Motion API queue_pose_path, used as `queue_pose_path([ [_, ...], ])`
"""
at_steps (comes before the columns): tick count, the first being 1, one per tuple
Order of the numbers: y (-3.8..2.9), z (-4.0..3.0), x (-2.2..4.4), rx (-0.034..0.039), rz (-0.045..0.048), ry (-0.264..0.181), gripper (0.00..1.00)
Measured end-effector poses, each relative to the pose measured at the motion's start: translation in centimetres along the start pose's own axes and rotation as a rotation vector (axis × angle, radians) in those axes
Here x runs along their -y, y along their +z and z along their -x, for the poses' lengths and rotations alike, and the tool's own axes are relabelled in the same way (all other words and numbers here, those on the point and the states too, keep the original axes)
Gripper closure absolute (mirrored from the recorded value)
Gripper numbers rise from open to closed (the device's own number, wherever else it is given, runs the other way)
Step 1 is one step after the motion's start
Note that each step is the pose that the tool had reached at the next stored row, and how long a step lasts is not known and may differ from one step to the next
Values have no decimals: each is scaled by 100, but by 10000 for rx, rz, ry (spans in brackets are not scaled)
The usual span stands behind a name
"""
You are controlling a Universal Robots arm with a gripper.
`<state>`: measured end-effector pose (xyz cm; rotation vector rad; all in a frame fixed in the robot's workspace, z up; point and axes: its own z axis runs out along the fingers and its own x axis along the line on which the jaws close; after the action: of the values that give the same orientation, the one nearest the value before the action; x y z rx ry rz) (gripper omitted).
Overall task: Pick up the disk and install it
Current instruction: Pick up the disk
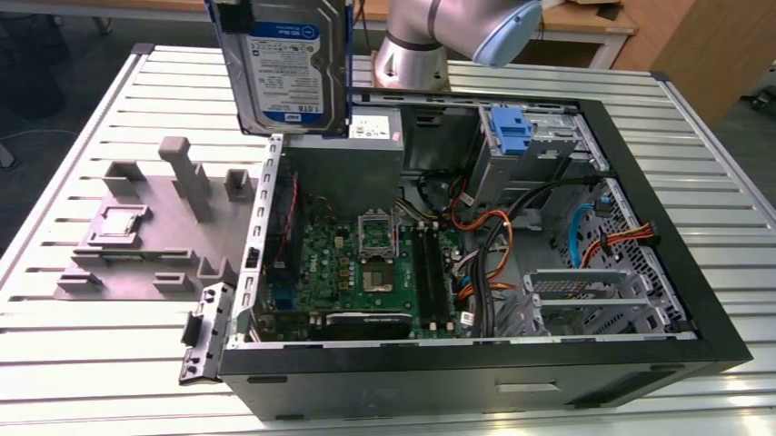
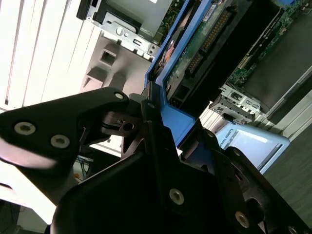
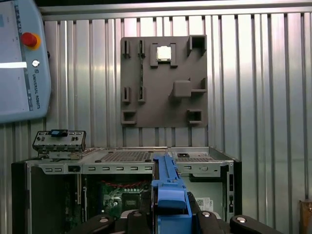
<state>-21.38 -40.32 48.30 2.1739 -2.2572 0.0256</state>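
The disk (image 1: 285,68), a silver hard drive with a white-and-blue label and a blue bracket, hangs upright in the air above the back left corner of the open computer case (image 1: 485,368). In the second wrist view my gripper (image 2: 165,126) is shut on the disk's blue bracket (image 2: 170,117), with the drive's green circuit board (image 2: 195,48) beyond it. In the first wrist view the black fingers (image 3: 204,217) clamp the bracket (image 3: 168,187) edge-on above the case. A drive cage with an upright blue latch (image 1: 515,136) stands at the case's back right.
A grey fixture plate (image 1: 145,245) with blocks and slots lies on the slatted table to the exterior view's left of the case. The motherboard (image 1: 363,263) and coloured cables (image 1: 485,245) fill the case. A teach pendant (image 3: 22,58) lies on the table. The arm's base (image 1: 412,54) stands behind the case.
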Motion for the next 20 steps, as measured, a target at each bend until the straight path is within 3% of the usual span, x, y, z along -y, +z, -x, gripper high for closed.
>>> queue_pose_path([
  [13, 8, -83, 16, -19, -2, -2, 63],
  [20, 25, -76, 231, -27, -1, -2, 63],
])
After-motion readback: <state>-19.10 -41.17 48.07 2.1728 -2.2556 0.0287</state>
